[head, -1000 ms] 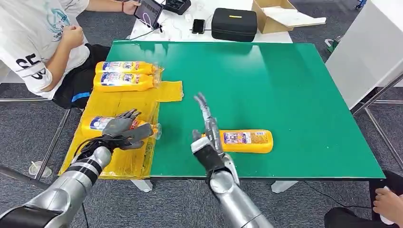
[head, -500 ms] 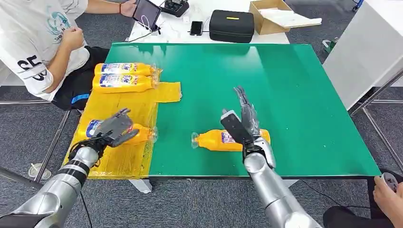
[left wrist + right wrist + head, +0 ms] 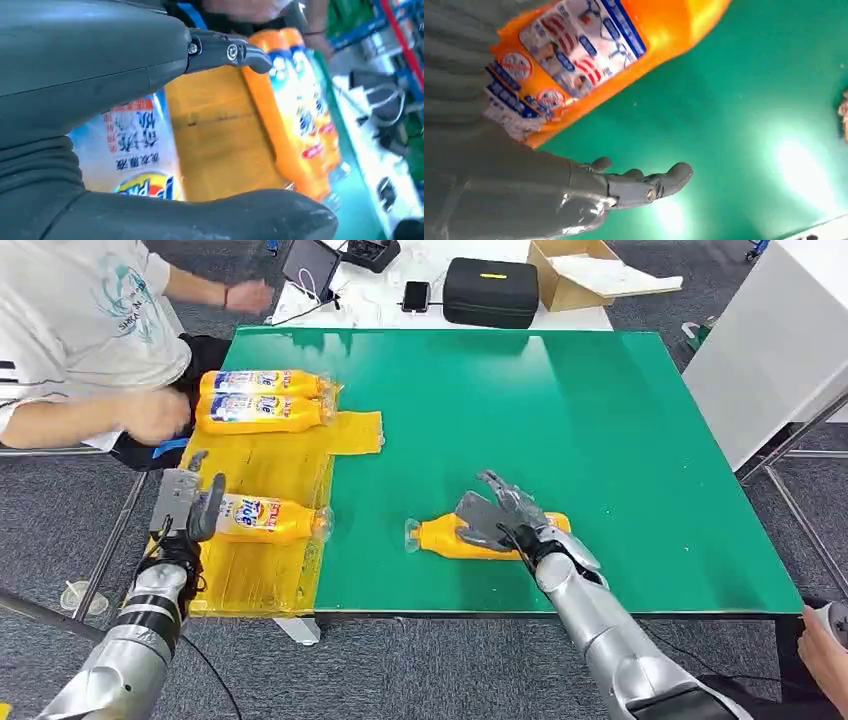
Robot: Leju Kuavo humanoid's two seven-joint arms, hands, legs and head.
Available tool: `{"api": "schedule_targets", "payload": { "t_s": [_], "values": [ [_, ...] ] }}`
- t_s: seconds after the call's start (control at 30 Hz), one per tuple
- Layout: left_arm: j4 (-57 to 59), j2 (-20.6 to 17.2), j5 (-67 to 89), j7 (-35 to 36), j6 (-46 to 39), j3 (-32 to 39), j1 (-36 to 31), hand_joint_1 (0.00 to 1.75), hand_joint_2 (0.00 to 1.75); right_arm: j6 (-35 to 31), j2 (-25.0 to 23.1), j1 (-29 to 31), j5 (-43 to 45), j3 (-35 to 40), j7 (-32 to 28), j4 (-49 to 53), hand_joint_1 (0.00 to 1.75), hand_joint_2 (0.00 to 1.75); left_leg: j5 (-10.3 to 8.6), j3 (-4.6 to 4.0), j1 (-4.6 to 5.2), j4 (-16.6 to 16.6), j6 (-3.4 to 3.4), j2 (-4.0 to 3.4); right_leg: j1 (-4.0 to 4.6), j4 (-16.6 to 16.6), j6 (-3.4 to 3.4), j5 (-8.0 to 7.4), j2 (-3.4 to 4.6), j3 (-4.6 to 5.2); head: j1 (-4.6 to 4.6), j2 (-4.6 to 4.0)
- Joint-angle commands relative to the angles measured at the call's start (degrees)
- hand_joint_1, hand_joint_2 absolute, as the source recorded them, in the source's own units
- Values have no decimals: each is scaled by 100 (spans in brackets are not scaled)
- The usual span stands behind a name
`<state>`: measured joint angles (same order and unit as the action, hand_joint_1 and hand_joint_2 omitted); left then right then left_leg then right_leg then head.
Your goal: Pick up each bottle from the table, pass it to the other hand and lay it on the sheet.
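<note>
Three orange plastic bottles with blue-and-white labels (image 3: pixel 262 398) already lie on the yellow plastic sheet (image 3: pixel 262 455), two side by side well beyond our left hand (image 3: pixel 187 508) and one (image 3: pixel 265 519) right beside its palm. That hand stands upright with fingers apart, holding nothing.

One last orange plastic bottle (image 3: pixel 455 537) lies on its side on the green table (image 3: pixel 600 420), directly under the spread fingers (image 3: pixel 500 502) of our right hand (image 3: pixel 498 520). They hover over its body and have not yet wrapped around it.

We judge the bottle is not yet in hand. Next we need to curl the fingers round the bottle's body, lift, and carry it toward the left hand for the pass.
</note>
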<state>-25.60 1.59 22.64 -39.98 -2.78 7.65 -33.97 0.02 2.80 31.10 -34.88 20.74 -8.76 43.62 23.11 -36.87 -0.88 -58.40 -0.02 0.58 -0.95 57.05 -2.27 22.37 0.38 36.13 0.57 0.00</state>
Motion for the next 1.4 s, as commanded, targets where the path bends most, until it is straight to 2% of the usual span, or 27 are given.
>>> {"api": "schedule_targets", "payload": {
  "t_s": [0.03,0.33,0.57,0.7,0.87,1.1,1.4],
  "values": [
    [-185,302,-188,-2,6,344,-70,0,0,317,374,398,56,532,-56,-436,0,175,4,5,1,-3,7,4,1,1,5,5,-11,-11,-2,0],
    [-328,368,-264,-2,-97,107,36,0,0,1152,1069,653,288,844,-233,121,0,175,7,7,2,-11,10,13,2,5,10,10,-21,-17,-2,0],
    [-152,393,-405,-2,10,42,-41,0,0,1940,1566,1066,400,1441,-170,355,0,175,3,-10,8,-9,7,2,-6,7,2,3,-5,3,0,0],
    [-129,432,-435,-2,41,2,-62,0,0,2088,1661,1178,437,1682,-211,357,0,175,8,0,6,-12,9,-2,-2,8,6,6,-4,-6,0,0],
    [-104,477,-477,-2,75,-42,-64,0,0,1968,1661,1167,445,1933,-230,350,0,175,4,-3,4,-7,7,-1,-1,3,4,2,-3,-3,0,0],
    [22,580,-479,-2,184,-190,-56,0,0,2429,1917,1395,585,2629,-319,288,0,175,7,1,5,-9,9,-1,-2,5,5,6,-4,-8,-2,0],
    [204,673,-556,-2,312,-233,-123,0,0,2771,1920,1510,613,3602,-332,-73,0,175,8,7,1,-7,7,-1,3,0,8,5,-5,-15,0,0]
  ]
}}
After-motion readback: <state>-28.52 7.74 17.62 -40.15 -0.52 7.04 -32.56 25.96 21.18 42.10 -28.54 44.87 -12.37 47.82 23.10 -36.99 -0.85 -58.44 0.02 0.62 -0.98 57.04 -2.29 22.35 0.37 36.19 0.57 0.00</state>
